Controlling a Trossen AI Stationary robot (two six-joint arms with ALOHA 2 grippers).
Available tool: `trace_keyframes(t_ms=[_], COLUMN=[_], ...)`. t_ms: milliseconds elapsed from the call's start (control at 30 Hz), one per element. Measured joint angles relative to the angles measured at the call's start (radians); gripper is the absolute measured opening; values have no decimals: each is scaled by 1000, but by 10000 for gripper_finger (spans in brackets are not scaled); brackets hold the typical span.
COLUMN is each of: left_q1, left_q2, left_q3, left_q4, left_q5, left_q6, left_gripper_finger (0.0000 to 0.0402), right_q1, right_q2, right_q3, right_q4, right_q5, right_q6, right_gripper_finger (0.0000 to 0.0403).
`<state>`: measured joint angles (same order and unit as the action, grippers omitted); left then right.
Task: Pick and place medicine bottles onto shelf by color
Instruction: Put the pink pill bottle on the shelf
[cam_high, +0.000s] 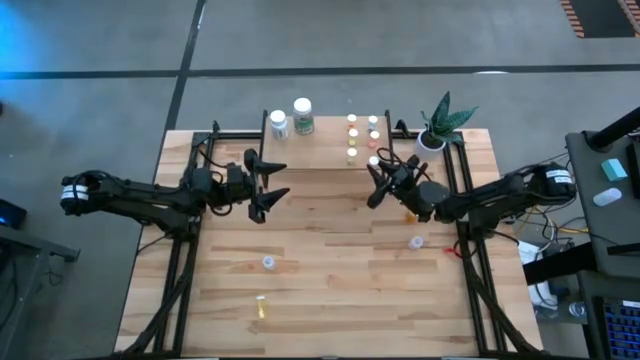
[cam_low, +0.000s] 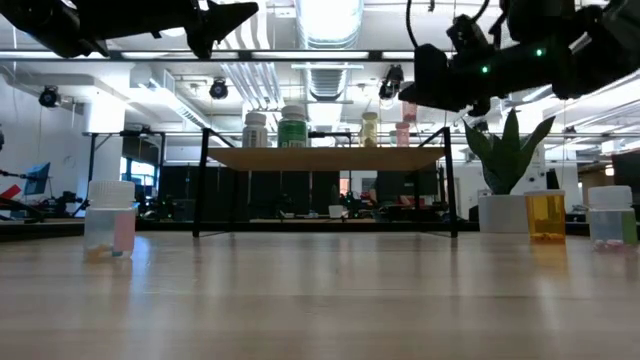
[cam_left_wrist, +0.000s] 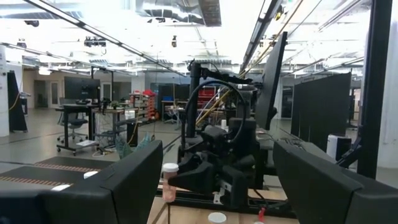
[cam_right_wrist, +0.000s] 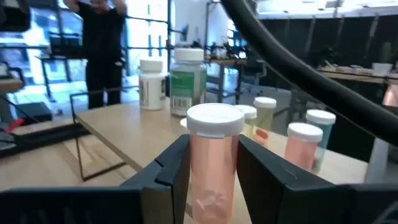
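Note:
The shelf (cam_high: 322, 150) stands at the table's far middle. On it are a larger white bottle, a larger green one with a white cap and several small white-capped bottles (cam_high: 362, 133). My right gripper (cam_high: 380, 172) is shut on a pinkish bottle with a white cap (cam_right_wrist: 211, 155), held over the shelf's near right corner. My left gripper (cam_high: 272, 186) hangs open and empty by the shelf's near left corner. Loose bottles rest on the tabletop: a clear one (cam_high: 268, 262), a yellow one (cam_high: 260, 306), another clear one (cam_high: 415, 241) and an amber one (cam_high: 410, 213). My right gripper pinches the pinkish bottle's body (cam_right_wrist: 194, 163) between its two fingers (cam_right_wrist: 166, 175), just below the white cap. The fingers come nearly level from the table's right side. The bottle stands upright and hangs clear above the shelf top (cam_low: 408, 110).
A potted plant (cam_high: 436, 128) stands just right of the shelf, close to my right arm. Black frame rails (cam_high: 180, 270) run along the table's left and right sides. The tabletop's near half is bare wood apart from the loose bottles. A person stands beyond the table (cam_right_wrist: 102, 43).

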<state>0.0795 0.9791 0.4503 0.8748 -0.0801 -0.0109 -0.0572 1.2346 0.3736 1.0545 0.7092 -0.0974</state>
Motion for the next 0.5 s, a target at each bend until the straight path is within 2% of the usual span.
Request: trace_keyframes(t_ms=[67, 167, 367, 500], left_q1=[0, 0, 12, 20], left_q2=[0, 0, 0, 0], left_q3=[0, 0, 0, 0], left_q4=[1, 8, 8, 8], left_q5=[-1, -1, -4, -4], left_q6=[0, 1, 11, 23], left_gripper_finger=[288, 288, 288, 288], right_q1=[-31, -75, -142, -175], right_q2=[0, 0, 9, 38], right_q3=[-17, -42, -57, -51], right_q4=[43, 80, 82, 84], right_q5=[-53, -68, -167, -196], right_q6=[-11, -9, 46, 68], right_gripper_finger=[111, 111, 111, 111])
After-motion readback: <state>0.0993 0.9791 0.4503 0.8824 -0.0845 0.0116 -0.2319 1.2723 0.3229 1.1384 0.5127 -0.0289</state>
